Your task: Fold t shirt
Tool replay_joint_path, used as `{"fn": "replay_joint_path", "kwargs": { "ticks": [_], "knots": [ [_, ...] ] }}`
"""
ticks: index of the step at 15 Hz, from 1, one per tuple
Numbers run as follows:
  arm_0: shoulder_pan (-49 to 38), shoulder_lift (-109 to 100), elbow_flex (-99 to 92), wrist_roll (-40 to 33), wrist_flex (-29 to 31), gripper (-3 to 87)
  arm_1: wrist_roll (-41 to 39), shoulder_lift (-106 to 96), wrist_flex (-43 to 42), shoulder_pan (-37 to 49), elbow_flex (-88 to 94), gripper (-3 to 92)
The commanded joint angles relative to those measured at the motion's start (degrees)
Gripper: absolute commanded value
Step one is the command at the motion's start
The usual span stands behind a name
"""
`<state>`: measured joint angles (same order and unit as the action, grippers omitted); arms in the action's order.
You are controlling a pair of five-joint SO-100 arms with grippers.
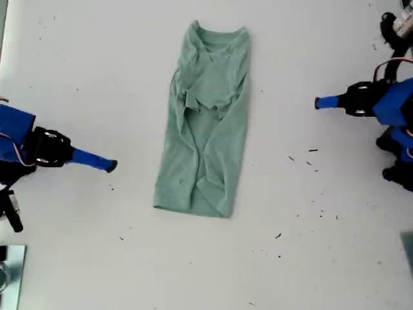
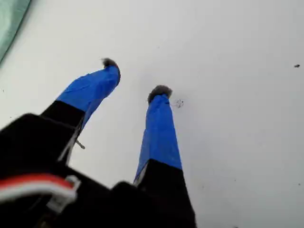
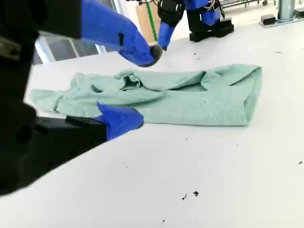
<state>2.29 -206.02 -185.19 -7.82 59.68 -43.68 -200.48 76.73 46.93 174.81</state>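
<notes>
Waiting either side of the t shirt (image 1: pixel 206 123), both claws empty and off the cloth.
Shirt lies mid tabletop (image 1: pixel 322 258), already narrowed to a long strip, with its long axis running up the exterior view and its collar at the top. First claw (image 2: pixel 136 78) is at the exterior view's right, jaws spread, level with the chest half. Second claw (image 3: pixel 145 85) is at the exterior view's left, jaws spread, facing the long edge nearer the hem, and looks slightly closer. Next fold likely brings the hem up toward the collar.
</notes>
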Motion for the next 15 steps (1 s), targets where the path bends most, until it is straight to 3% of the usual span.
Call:
{"fn": "replay_joint_path", "kwargs": {
  "ticks": [1,4,5,7,9,12,13,15],
  "knots": [
    [-6.6,-0.5,-0.3,7.0,-0.1,-0.2,17.9,-0.4,-0.7,-12.6,3.3,2.2],
    [-12.7,-0.5,-0.3,5.2,-0.1,-0.2,24.3,-0.4,-0.7,-22.1,3.3,2.2],
    [-14.6,-0.5,-0.4,3.5,-0.3,-0.2,24.6,-0.4,-0.7,-22.8,3.3,2.2],
    [-9.8,-0.5,1.4,4.7,-0.9,-0.2,21.6,-0.4,-0.6,-19.7,1.6,2.2],
    [-4.4,1.8,10.3,10.6,0.0,-0.3,23.4,3.9,0.4,-25.0,-10.5,2.2],
    [-1.0,28.3,32.9,12.4,0.3,-0.3,22.9,44.2,1.8,-34.4,-47.3,2.2],
    [1.0,40.4,44.4,14.0,5.5,-0.3,23.3,55.5,5.0,-37.6,-60.4,2.2],
    [5.6,66.4,74.4,17.7,22.9,-0.3,26.0,74.0,11.9,-43.9,-86.0,2.2]
  ]
}}
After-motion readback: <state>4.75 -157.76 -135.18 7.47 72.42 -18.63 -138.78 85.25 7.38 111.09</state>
